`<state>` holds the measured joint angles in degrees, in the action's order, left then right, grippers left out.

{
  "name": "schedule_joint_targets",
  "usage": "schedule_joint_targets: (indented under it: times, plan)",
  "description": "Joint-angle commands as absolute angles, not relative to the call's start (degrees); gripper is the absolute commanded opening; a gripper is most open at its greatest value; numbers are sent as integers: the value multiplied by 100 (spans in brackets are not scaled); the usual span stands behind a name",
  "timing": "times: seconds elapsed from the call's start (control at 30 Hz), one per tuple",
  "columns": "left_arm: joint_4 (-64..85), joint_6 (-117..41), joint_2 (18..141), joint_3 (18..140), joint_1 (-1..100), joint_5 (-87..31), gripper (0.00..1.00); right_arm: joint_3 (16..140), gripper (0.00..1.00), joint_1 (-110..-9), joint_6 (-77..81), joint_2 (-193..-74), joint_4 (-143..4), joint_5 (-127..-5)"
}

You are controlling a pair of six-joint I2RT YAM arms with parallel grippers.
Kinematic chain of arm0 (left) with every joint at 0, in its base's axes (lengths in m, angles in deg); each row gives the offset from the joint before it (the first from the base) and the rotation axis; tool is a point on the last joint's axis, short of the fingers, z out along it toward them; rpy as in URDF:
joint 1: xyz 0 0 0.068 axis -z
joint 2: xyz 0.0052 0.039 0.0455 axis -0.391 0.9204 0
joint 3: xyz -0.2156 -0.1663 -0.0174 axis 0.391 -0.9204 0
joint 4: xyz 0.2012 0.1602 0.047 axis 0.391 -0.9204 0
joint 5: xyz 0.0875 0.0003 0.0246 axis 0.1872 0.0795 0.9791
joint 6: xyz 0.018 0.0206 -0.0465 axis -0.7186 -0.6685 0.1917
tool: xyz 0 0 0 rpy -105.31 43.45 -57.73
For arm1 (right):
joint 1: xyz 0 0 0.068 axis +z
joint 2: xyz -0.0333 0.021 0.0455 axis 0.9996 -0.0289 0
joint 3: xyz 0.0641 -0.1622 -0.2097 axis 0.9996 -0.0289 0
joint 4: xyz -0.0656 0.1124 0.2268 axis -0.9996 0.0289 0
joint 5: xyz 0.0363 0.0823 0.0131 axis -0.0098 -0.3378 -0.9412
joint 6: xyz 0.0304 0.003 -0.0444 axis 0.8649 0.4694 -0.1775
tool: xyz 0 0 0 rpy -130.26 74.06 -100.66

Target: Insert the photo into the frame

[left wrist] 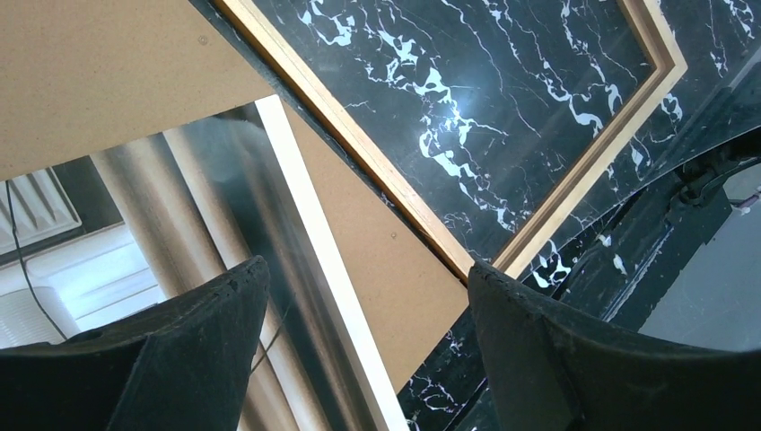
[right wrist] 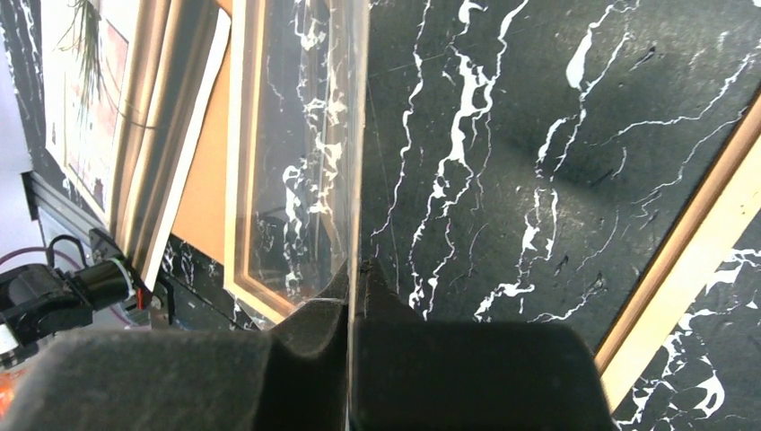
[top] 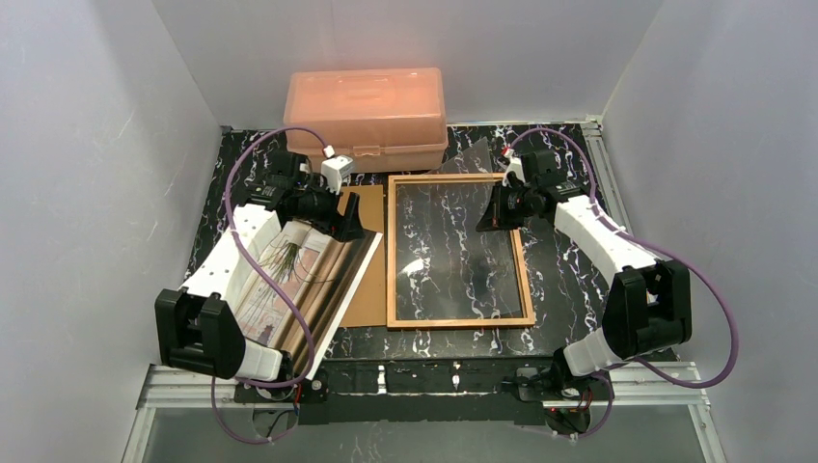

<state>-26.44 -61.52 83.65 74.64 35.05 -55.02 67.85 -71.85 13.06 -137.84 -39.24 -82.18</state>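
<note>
I count one frame [top: 390, 260] flat on the table [top: 569, 280] and one photo [top: 328, 275] face up left of it, on one brown backing board [top: 367, 289]. My left claw [top: 345, 230] hangs over the photo's frame-side edge, fingers apart. My right claw [right wrist: 350, 310] pinches one clear sheet [right wrist: 305, 135] over the frame. One pink box [top: 367, 106] sits behind it.

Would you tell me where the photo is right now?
In the top view the photo lies left, beneath the left arm, overlapping the brown board beside the frame.
</note>
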Motion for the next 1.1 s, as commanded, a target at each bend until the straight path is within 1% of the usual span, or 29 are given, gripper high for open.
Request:
schedule_joint_targets:
  times: [0.0, 0.2, 0.5, 0.67, 0.93, 1.07]
  plan:
    - [-2602, -6160, 8388, 7385, 3582, -5481, 79, 6654, 1, -7267, 1163, -13719, -4367, -7915]
    - [-2429, -6086, 8404, 7250, 3660, -5408, 77, 6540, 1, -7384, 1175, -13719, -4590, -7852]
    - [-2340, -6040, 8429, 7166, 3697, -5359, 78, 6528, 1, -7419, 1126, -13913, -4840, -8283]
    - [-2092, -5888, 8547, 7100, 3772, -5036, 79, 6779, 1, -7419, 916, -14129, -4593, -8430]
    - [-1978, -5810, 8843, 7141, 3846, -5081, 78, 7185, 1, -7502, 505, -14358, -4131, -8535]
    - [-1889, -5752, 8966, 7122, 3873, -5074, 77, 7226, 1, -7565, 484, -14484, -4155, -8721]
